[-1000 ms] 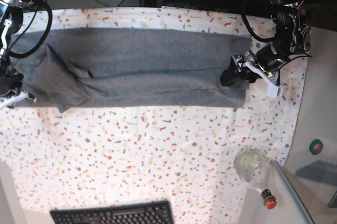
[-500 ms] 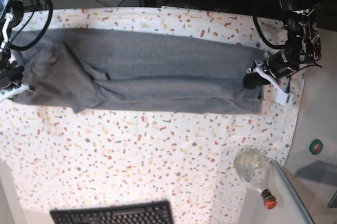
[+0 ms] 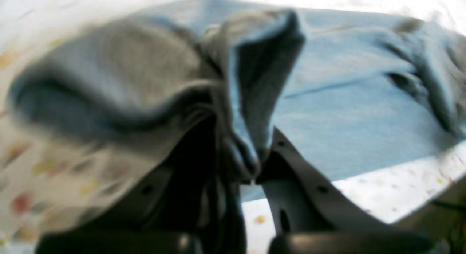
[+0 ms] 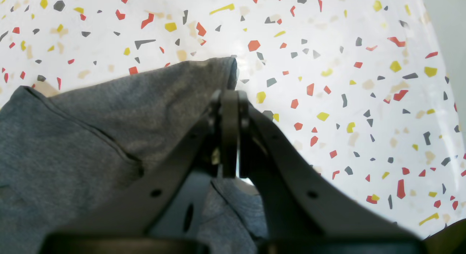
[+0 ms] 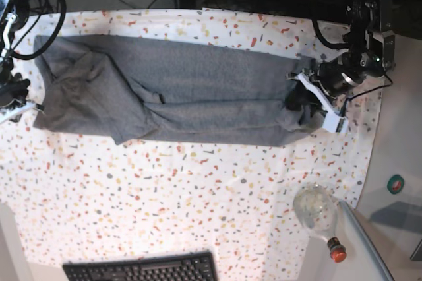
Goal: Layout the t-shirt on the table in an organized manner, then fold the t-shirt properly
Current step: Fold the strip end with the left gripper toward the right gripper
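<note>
The grey t-shirt (image 5: 198, 90) lies as a long band across the far half of the speckled table (image 5: 198, 188). Its right end is bunched and lifted where my left gripper (image 5: 298, 103) is shut on it. The left wrist view is blurred, with crumpled t-shirt (image 3: 346, 112) cloth pinched in the left gripper (image 3: 255, 166). At the band's left end my right gripper (image 5: 26, 106) is shut at the shirt's lower corner. In the right wrist view the right gripper (image 4: 229, 97) meets the t-shirt (image 4: 91, 137) hem over the table (image 4: 327, 64).
A black keyboard (image 5: 142, 269) lies at the front edge. A clear bottle (image 5: 316, 212) with a red cap rests at the front right, beside the cloth's right border. Cables and dark equipment run along the back.
My left gripper moved outward at the shirt's right end while open, came back inward, then closed on it, so that end now bunches. The shirt's left end slid toward the middle. The right gripper stayed shut.
</note>
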